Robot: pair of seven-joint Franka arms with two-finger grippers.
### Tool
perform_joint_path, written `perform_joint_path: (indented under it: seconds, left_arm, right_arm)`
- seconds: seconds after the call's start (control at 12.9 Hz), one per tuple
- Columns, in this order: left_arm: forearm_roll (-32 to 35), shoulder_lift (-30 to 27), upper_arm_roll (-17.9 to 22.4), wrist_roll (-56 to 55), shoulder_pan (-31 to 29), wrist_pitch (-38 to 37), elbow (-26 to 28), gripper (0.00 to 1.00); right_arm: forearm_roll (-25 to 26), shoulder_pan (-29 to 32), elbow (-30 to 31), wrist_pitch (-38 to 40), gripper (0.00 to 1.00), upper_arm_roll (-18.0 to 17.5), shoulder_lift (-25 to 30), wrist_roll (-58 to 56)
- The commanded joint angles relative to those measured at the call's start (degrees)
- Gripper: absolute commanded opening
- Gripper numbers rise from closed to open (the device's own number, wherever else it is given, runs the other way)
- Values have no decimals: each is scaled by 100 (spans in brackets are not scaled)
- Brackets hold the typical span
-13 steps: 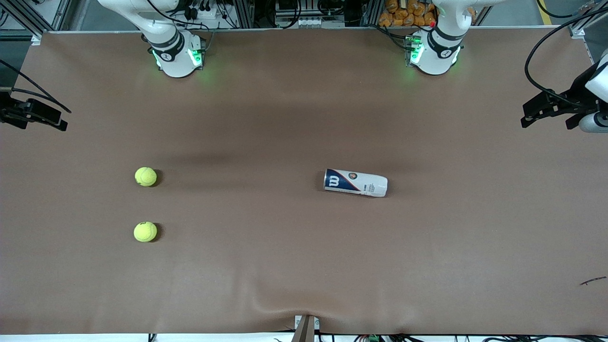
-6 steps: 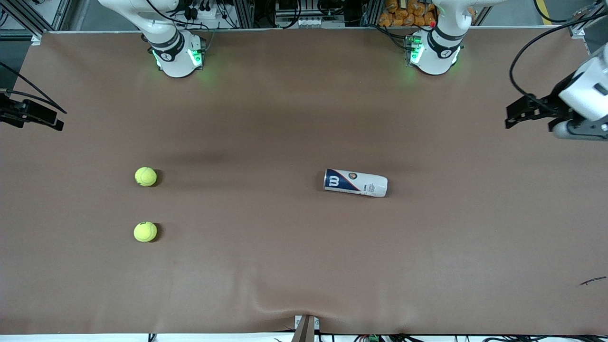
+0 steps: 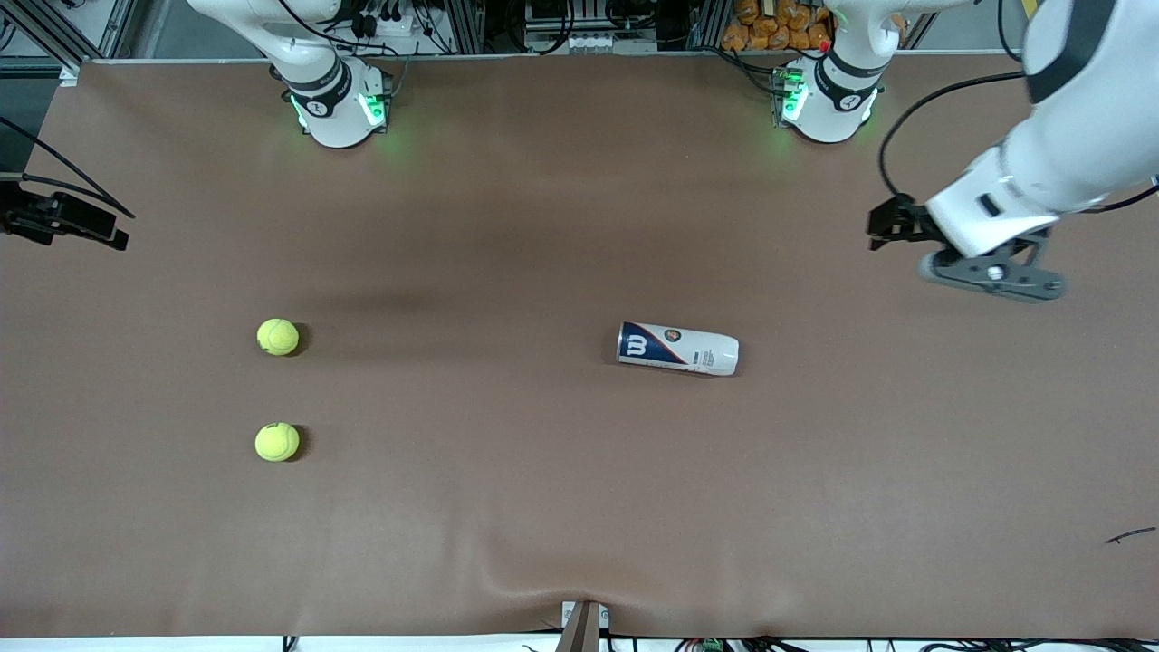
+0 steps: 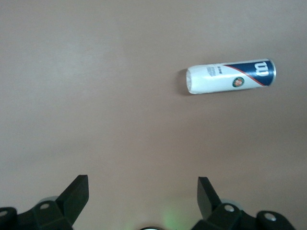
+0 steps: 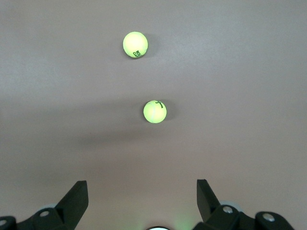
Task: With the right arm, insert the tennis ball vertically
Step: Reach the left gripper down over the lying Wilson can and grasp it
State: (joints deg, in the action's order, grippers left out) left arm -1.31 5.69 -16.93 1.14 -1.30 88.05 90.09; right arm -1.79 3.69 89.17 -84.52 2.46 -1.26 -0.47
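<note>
Tennis balls sit at your frame's left, one [image 3: 277, 337] above the other [image 3: 276, 442]; the right gripper [image 5: 141, 196] hangs at the left edge, fingers apart; centre-right lies the can [image 3: 678, 349] on its side; the left gripper [image 3: 883, 226], fingers apart, hovers upper right.

Two tennis balls and a can, all on the table
Yellow-green tennis balls [image 5: 154, 111] [image 5: 135, 44] lie ahead of the right gripper's spread fingers [image 5: 76, 196]; the white-and-blue can [image 4: 231, 76] lies on its side ahead of the left gripper's fingers [image 4: 76, 190]

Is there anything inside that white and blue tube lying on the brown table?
The white and blue ball can lies on its side on the brown table. Its wall is opaque and neither view looks into its end, so its contents cannot be seen.
</note>
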Motion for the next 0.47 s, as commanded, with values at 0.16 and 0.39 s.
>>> perform_joint_path:
  seconds: [0.16,0.39]
  left_arm:
    - [253,424,-530,1246,260,72,-141,100]
    - [359,775,-539,2027,656,237,-141,100]
  right_arm:
    - [21,27,57,-30,100,-87,73,47]
    - [39,53,66,-30,100,-79,73,47]
